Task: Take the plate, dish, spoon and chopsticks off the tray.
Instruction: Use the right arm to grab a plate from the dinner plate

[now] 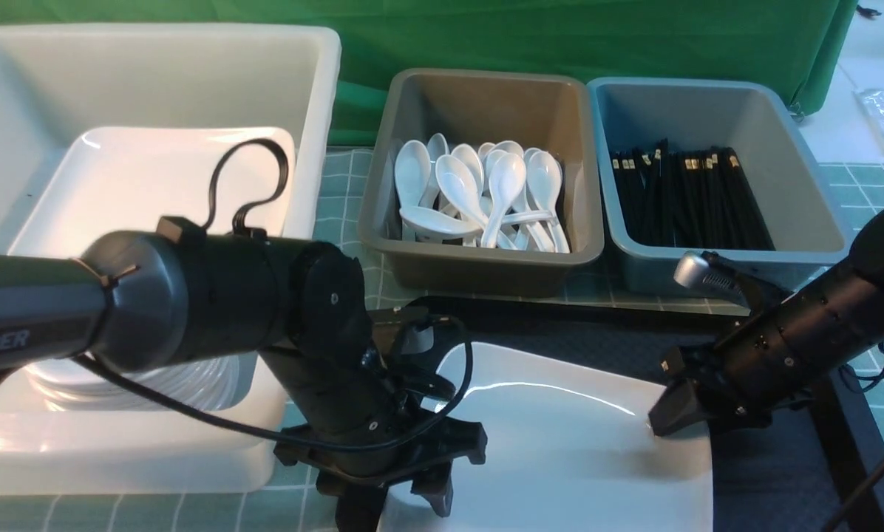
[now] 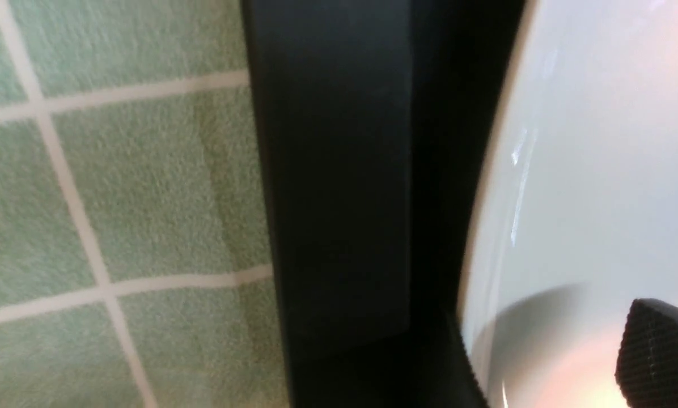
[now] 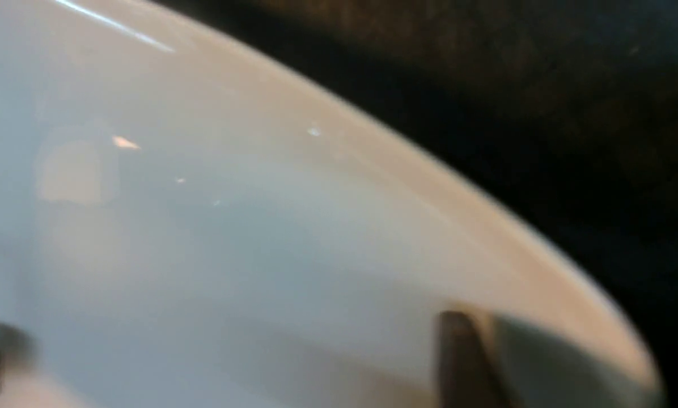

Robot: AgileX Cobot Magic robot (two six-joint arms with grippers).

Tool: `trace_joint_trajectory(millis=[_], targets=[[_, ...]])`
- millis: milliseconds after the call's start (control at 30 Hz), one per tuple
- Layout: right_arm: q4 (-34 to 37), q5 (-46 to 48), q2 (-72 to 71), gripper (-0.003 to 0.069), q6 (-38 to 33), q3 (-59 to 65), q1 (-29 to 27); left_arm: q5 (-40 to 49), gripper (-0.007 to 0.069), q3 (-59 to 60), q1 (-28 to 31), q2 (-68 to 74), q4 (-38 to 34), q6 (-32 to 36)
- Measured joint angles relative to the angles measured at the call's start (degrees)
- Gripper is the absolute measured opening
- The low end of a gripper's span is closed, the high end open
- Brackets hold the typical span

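The large white plate point(image 1: 560, 443) lies on the black tray point(image 1: 774, 473) in the front view. My left gripper point(image 1: 396, 510) is open, its jaws either side of the plate's left rim. In the left wrist view one finger point(image 2: 656, 357) hangs over the plate point(image 2: 600, 170), and the other is dark beneath the rim, beside the tray's rim point(image 2: 339, 198). My right gripper point(image 1: 708, 417) looks open at the plate's right rim, one fingertip point(image 1: 667, 421) on the plate. The blurred right wrist view shows a finger point(image 3: 463, 362) over the plate point(image 3: 203, 226). No spoon, chopsticks or dish shows on the tray.
A white tub point(image 1: 316, 111) at back left holds another large plate point(image 1: 154, 192) and stacked white ware point(image 1: 131, 384). A grey-brown tub point(image 1: 486, 273) holds several white spoons point(image 1: 479, 199). A blue-grey tub point(image 1: 819, 251) holds several black chopsticks point(image 1: 693, 199). Green checked cloth point(image 2: 118, 198) covers the table.
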Motion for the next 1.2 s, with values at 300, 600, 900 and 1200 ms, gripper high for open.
trace_joint_trajectory(millis=[300,600,900,1200], targets=[[0.2,-2.0,-0.9,0.0234,-0.4,0.2,0.2,3.4,0.0384,-3.4,0.2,-3.6,2.9,0.0],[-5.0,-2.9,-4.5,0.0196,2.8,0.3,0.0,2.0,0.0344,-3.7,0.0,-4.0,0.2,0.4],[-8.6,-1.6,-10.0,0.0171,3.8,0.3,-3.4,3.2,0.0167,-6.3,-0.1,-5.8,-4.4,5.8],[-9.8,0.5,-17.4,0.0114,4.5,0.3,-6.5,1.7,0.0003,-6.4,-2.7,-5.2,-4.5,6.2]])
